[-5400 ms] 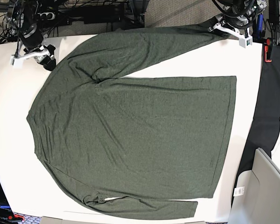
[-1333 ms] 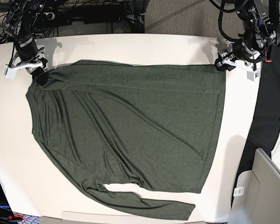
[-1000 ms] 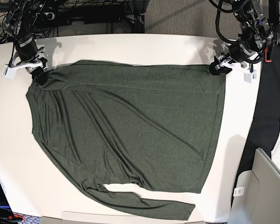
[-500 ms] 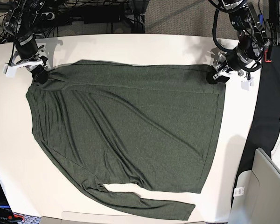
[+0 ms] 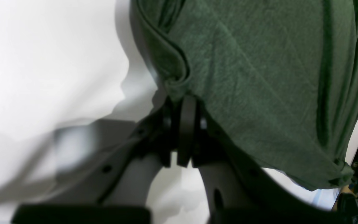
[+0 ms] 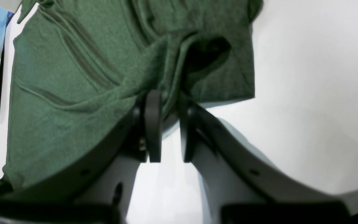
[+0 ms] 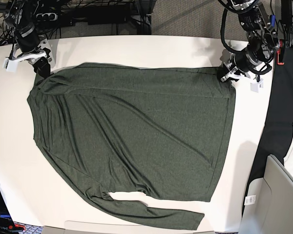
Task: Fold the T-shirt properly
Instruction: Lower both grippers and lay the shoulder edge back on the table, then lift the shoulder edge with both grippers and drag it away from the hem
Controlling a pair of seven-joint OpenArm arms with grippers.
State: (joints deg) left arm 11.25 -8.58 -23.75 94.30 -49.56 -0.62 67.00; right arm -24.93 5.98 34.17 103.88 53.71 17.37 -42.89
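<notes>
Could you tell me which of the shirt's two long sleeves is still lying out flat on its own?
The sleeve along the near edge of the T-shirt in the base view; the other one is folded over the body along the far edge.

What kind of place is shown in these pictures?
Probably a robotics lab: a dark olive-green long-sleeved knit T-shirt lies on a white table, with tangled black cables behind it and two robot arms.

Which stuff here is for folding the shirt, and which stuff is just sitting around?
For the job:
- the T-shirt, spread on the white table
- the left gripper, shut on the shirt's corner
- the right gripper, still part open at the shirt's other top corner

Just lying about:
- the black cloth hanging beside the table
- the grey bin
- the cables behind the table
</notes>
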